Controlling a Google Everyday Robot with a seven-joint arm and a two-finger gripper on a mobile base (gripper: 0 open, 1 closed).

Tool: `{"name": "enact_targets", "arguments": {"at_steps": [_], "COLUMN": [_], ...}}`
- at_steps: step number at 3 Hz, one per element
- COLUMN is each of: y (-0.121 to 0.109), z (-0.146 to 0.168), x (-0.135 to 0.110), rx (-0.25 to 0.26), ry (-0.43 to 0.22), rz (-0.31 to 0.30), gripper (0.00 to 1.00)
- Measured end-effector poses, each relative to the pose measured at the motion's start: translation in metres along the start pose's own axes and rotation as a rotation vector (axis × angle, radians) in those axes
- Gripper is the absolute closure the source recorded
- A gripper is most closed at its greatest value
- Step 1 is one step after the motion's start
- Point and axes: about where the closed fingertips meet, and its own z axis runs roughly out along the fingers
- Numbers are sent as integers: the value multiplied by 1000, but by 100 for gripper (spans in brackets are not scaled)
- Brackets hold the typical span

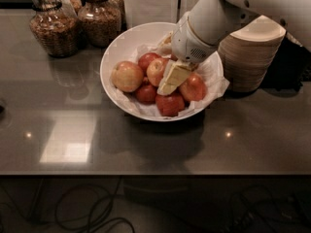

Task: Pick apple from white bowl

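Note:
The white bowl (pixel 121 47) stands on the dark counter, lined with crumpled white paper and holding several apples. The orange-red apple (pixel 155 71) with a yellowish blush lies near the bowl's middle. A paler yellow-pink apple (pixel 127 76) lies at its left. Smaller dark red apples (pixel 170 104) lie toward the front, and another orange-red one (pixel 194 87) at the right. My gripper (pixel 168 84) reaches down from the upper right into the bowl. Its cream tips sit against the right side of the orange-red apple, between it and the right-hand one.
A stack of beige paper bowls (pixel 252 57) stands right of the white bowl, behind my arm. Two glass jars (pixel 53 30) (pixel 99 18) of dry food stand at the back left. The counter's front edge (pixel 146 174) runs below, with cables on the floor.

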Motion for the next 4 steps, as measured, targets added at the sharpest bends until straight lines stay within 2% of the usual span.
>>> {"name": "enact_targets", "arguments": {"at_steps": [2,3,4], "y": [5,5,1], "z": [1,2,3], "x": [4,9,9], "rx": [-10,-12,-21], "ry": [-6,-9,-19], "rz": [20,35,41], "gripper": [35,49,54]}}
